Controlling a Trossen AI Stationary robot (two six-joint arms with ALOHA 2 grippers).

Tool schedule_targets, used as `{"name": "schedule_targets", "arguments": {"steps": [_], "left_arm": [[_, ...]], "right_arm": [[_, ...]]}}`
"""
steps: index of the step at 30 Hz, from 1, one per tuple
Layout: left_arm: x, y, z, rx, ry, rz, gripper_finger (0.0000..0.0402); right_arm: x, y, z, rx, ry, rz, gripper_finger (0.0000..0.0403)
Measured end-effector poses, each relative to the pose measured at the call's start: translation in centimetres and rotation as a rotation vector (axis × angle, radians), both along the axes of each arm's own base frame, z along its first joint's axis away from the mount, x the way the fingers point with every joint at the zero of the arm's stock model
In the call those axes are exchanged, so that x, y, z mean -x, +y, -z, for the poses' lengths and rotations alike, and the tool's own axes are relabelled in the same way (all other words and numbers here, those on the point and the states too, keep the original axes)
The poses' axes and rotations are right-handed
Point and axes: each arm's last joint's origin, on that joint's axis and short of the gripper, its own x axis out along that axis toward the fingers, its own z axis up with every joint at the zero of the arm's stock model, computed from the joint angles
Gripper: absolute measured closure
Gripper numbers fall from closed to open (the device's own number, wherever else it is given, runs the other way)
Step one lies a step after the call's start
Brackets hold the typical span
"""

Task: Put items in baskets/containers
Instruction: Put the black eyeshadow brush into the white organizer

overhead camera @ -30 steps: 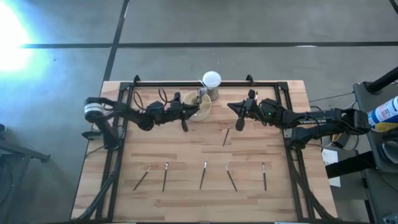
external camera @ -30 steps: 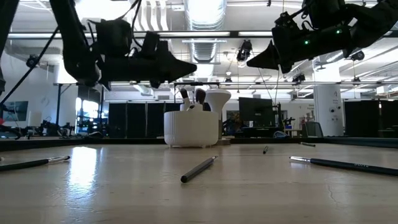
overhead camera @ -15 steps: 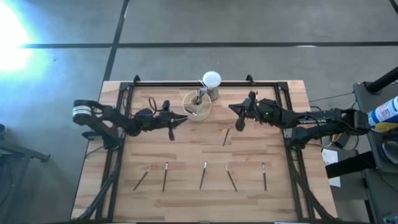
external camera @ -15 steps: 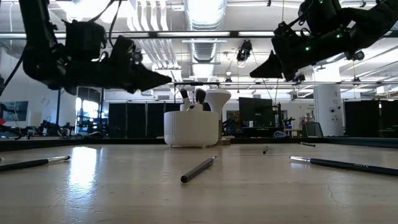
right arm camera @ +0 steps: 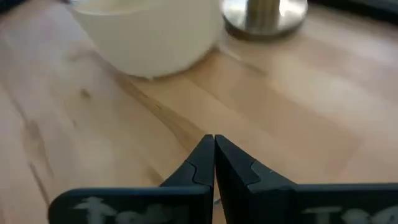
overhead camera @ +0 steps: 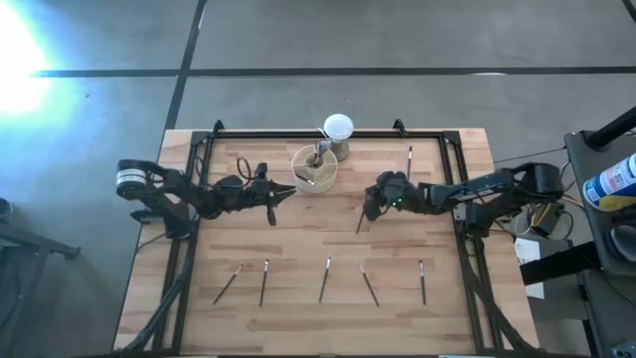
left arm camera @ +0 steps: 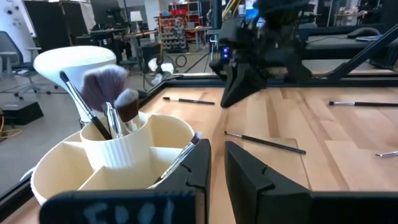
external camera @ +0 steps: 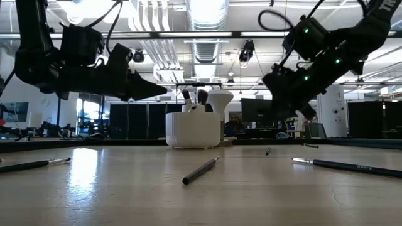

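The cream cup (overhead camera: 314, 167) with inner compartments stands at the table's far middle, with several brushes (left arm camera: 102, 93) upright in it. My left gripper (overhead camera: 286, 191) hangs level just left of the cup. Its fingers (left arm camera: 217, 152) stand a narrow gap apart with nothing between them. My right gripper (overhead camera: 370, 207) is shut and slants down over the table to the right of the cup. It is close to the far end of a loose brush (overhead camera: 361, 217) lying flat. Several more brushes (overhead camera: 325, 279) lie in a row near the front edge.
A white ball on a small stand (overhead camera: 338, 127) sits just behind the cup. One brush (overhead camera: 409, 157) lies at the far right by the dark frame rail (overhead camera: 328, 135). Bare wood lies between the cup and the front row of brushes.
My left gripper has drawn back from the cup toward the table's left edge and sunk a little, staying level. My right gripper has dropped toward the table, tipped nose-down and rolled. It now stands low by the loose brush. The brushes and cup have not moved.
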Motion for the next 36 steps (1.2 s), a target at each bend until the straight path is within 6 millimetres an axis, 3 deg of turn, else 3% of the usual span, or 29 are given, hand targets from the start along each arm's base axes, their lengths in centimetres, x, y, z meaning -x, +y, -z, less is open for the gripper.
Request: {"name": "schedule_targets", "arguments": {"steps": [4, 10, 18, 29, 36], "left_arm": [[0.0, 0.0, 0.2, 0.005, 0.018, -0.009, 0.0362], [0.0, 0.1, 0.3, 0.008, 0.028, -0.017, 0.0362], [0.0, 0.1, 0.4, 0.012, 0.035, -0.017, 0.0362], [0.0, 0.1, 0.4, 0.015, 0.041, -0.017, 0.0362], [0.0, 0.1, 0.5, 0.073, 0.028, -0.026, 0.0362]], "right_arm": [[-0.3, 0.0, 1.1, -0.063, 0.095, 0.040, 0.0385], [-1.1, -0.1, 2.4, -0.113, 0.159, 0.082, 0.0341], [-3.5, -0.6, 3.5, -0.091, 0.230, 0.068, 0.0302], [-5.3, -0.8, 3.9, -0.050, 0.376, -0.008, 0.0385], [-5.2, -0.5, 3.0, -0.052, 0.361, -0.064, 0.0390]]}}
